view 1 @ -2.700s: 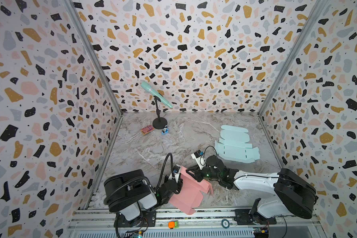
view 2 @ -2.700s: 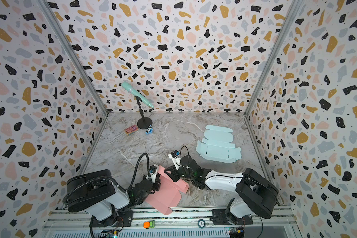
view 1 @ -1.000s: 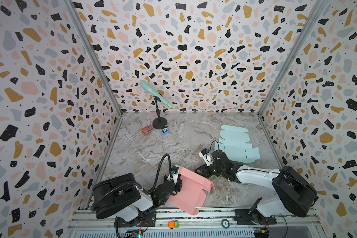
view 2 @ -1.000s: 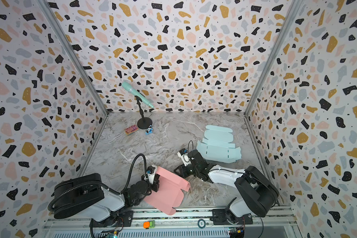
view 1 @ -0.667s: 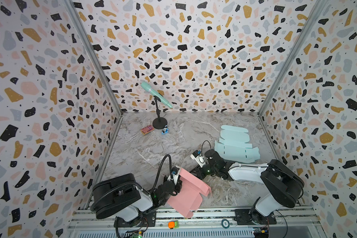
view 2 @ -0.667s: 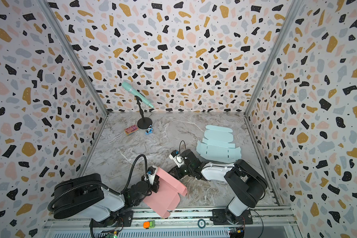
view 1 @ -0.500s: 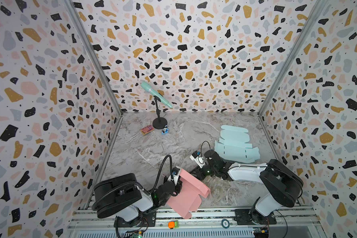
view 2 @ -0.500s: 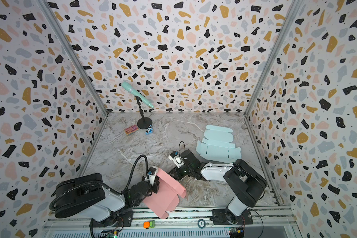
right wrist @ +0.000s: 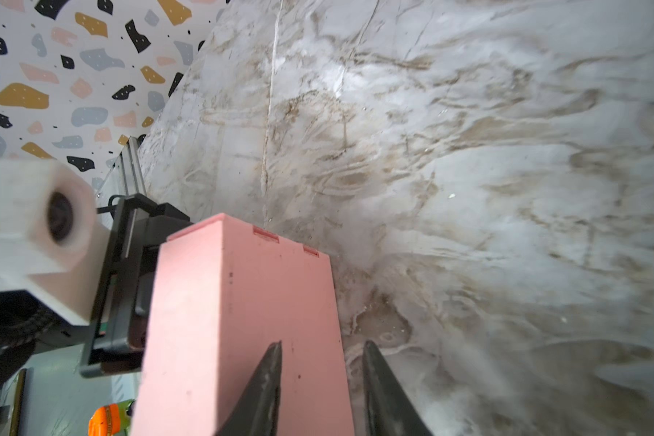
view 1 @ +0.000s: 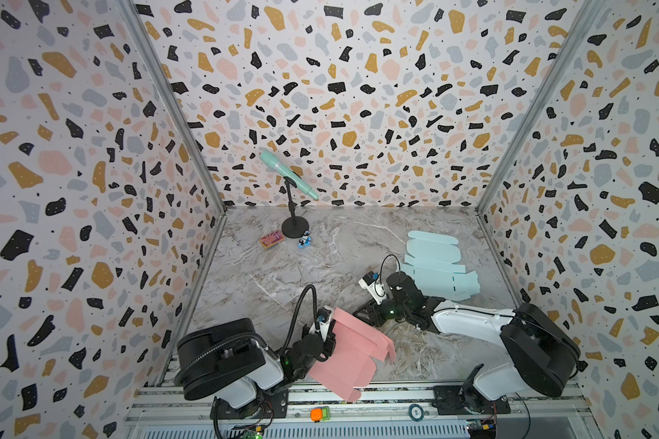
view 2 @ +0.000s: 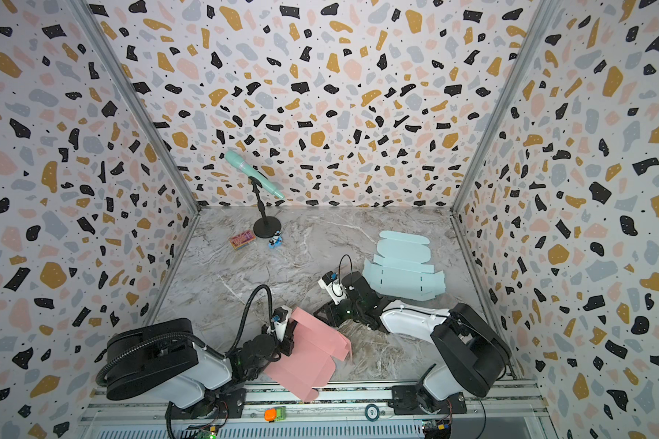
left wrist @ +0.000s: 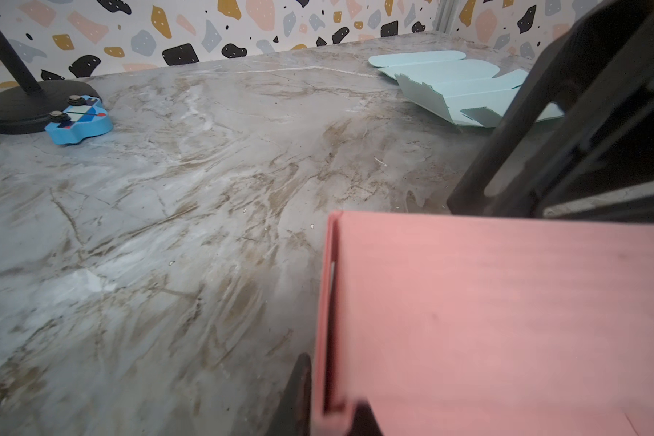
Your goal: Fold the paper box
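- Both top views show the pink paper box [view 1: 343, 353] half formed, held tilted at the near edge of the marble table [view 1: 282, 273]. Its lowest corner hangs over the front rail.
- Left gripper [left wrist: 331, 407] is clamped on one doubled wall of the box, with a dark finger on each side of the pink card.
- Right gripper [right wrist: 320, 373] has its jaws apart and holds nothing. One fingertip sits over the box and the other over bare table, astride the box's edge. I cannot tell whether it touches.
- A few seconds ago the right gripper was pressing down on a loose flap. It then drew back, and it has now come in again beside the far edge.
- Since then the box has turned a little in the left grip. The flap now lies folded over, and two small tabs show at the far wall in the right wrist view.
- My reading is that one wall is folded and the remaining sides and lid are not yet done.
- No contents are visible in the pink box from any view.
- Pale blue box blanks [view 1: 434, 266] lie flat and unfolded farther back on the right, well apart. They hold nothing.
- Mint microphone on a stand [view 1: 288, 175] stands by the back wall, with a small blue toy [view 1: 304, 241] at its base.
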